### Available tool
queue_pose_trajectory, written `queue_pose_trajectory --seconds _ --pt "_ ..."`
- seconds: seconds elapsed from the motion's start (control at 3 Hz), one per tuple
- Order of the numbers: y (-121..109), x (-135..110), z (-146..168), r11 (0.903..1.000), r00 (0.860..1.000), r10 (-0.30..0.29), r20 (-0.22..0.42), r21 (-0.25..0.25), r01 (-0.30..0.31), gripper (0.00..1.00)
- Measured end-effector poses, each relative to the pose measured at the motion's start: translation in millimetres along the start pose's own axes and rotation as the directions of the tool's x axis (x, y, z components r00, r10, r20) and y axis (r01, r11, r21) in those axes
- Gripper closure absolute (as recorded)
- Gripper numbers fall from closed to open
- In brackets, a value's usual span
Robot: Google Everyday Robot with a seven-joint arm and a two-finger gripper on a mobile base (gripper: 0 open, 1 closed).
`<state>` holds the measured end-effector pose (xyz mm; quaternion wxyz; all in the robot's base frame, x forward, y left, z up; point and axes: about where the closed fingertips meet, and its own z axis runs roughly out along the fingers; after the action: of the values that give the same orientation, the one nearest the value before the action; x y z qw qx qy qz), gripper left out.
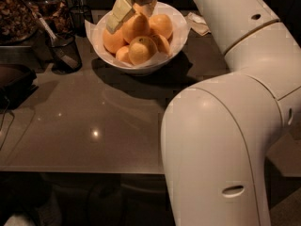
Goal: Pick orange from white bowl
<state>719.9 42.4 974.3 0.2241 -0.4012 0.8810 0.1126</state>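
Gripper (pixel 134 14) sits at the top edge of view, over the white bowl (pixel 180 36) at the far side of the desk (pixel 89 121). The orange (pixel 136 27) tops the fruit pile, directly under the gripper and between its pale jaws. You cannot tell whether the jaws are clamped on it or only straddle it; contact looks likely on the left side. Dark mesh cup (pixel 65 52) stands left of the bowl.

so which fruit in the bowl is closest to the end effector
The tall oval orange, highest in the white bowl; the end effector hangs directly over it.
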Motion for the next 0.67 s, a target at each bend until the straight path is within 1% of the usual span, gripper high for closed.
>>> queue_pose_trajectory --seconds 0.67 --pt "-0.8 0.5 9.7 1.0 1.0 -0.001 -0.012 -0.008 0.0 0.18"
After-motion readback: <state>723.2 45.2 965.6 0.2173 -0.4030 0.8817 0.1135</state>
